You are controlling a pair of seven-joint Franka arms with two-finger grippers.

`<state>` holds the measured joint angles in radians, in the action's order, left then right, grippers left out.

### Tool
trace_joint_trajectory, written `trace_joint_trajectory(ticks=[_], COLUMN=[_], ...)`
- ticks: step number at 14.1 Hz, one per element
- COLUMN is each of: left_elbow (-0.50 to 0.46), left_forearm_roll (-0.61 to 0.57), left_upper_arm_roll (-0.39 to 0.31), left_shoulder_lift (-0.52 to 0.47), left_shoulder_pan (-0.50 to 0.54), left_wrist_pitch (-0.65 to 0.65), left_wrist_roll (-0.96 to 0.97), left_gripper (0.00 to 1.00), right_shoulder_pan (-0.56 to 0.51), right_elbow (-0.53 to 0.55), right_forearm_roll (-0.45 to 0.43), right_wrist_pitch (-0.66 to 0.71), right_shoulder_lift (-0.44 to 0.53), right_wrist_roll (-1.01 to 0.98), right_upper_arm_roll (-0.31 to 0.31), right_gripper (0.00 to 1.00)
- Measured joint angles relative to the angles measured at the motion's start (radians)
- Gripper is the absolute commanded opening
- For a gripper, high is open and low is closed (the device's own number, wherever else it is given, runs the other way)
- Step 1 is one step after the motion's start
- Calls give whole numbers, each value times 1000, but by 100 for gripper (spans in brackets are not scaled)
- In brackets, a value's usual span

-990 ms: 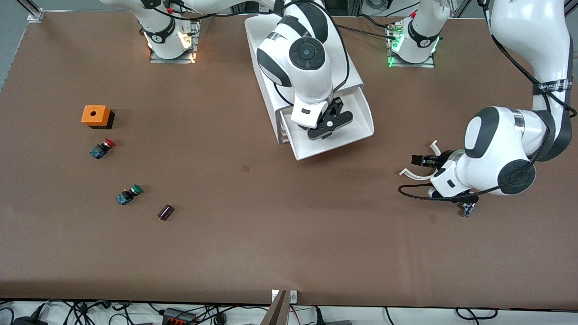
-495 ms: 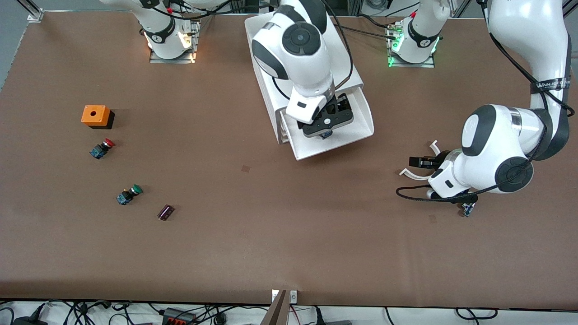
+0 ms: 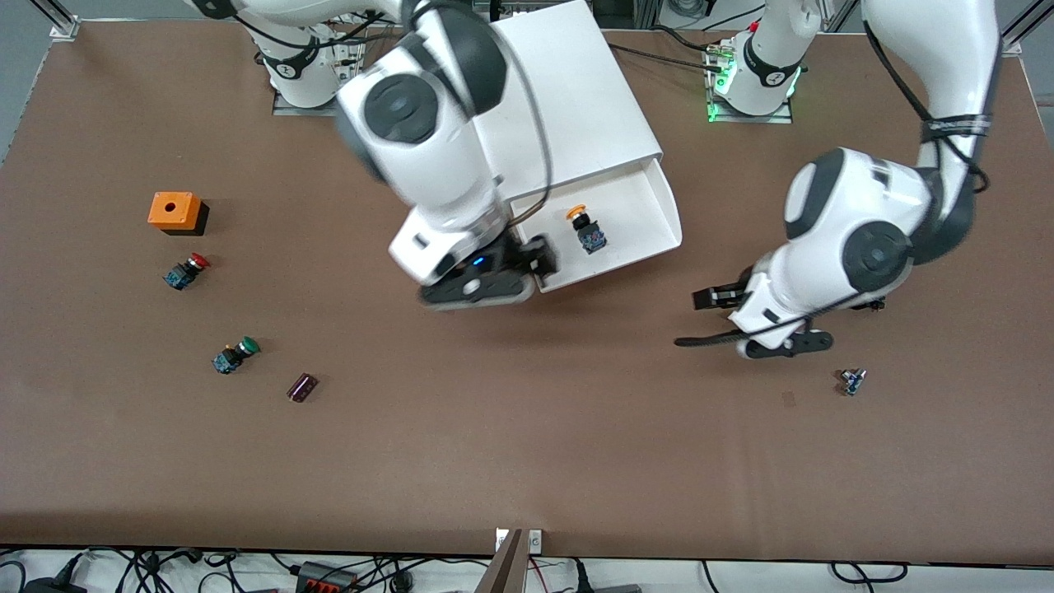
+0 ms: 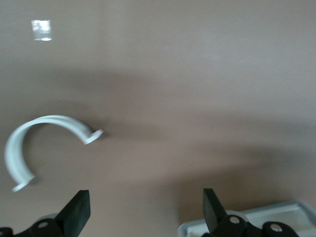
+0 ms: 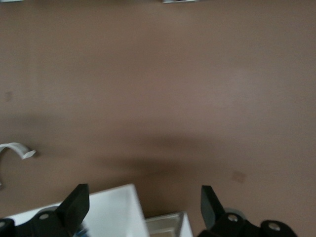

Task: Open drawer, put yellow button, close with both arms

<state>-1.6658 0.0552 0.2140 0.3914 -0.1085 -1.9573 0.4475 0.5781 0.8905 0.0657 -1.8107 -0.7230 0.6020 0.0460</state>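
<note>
Yellow button (image 3: 584, 230) lies in the open drawer (image 3: 650, 216), cabinet (image 3: 568, 99) at the middle of the table's robot-side edge. Right gripper (image 3: 494, 280), fingers apart and empty, hangs over the drawer's corner toward the right arm's end, button just beside it. Left gripper (image 3: 745, 321) over bare table (image 3: 527, 445) toward the left arm's end, fingers (image 4: 76, 212) apart. Both wrist views show a white clip (image 4: 44, 143) on the table.

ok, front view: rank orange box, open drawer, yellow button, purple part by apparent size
1. drawer
2. orange box
3. yellow button
4. purple part
</note>
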Motion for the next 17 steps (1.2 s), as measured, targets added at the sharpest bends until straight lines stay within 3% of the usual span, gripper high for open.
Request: trace_joint_trajectory(ticks=[3, 7, 12, 17], left_elbow=[-169, -208, -215, -208], left_forearm_roll=[0, 0, 0, 0], left_upper_arm_roll=[76, 137, 144, 228], left_shoulder_lift=[-49, -44, -28, -33], left_shoulder_pan=[-3, -25, -107, -124], left_wrist_pitch=[-216, -304, -296, -121], left_wrist_roll=[69, 229, 397, 422], left_gripper=[100, 100, 100, 100], right_shoulder_pan=[-137, -310, -438, -526], right_elbow=[9, 14, 10, 11], right_forearm_roll=[-20, -24, -26, -27], right_wrist_pitch=[85, 203, 268, 293], right_shoulder_lift=[-4, -2, 57, 120], right_wrist_roll=[-119, -274, -315, -340], right_upper_arm_roll=[-4, -7, -6, -6], right_gripper=[100, 100, 100, 100])
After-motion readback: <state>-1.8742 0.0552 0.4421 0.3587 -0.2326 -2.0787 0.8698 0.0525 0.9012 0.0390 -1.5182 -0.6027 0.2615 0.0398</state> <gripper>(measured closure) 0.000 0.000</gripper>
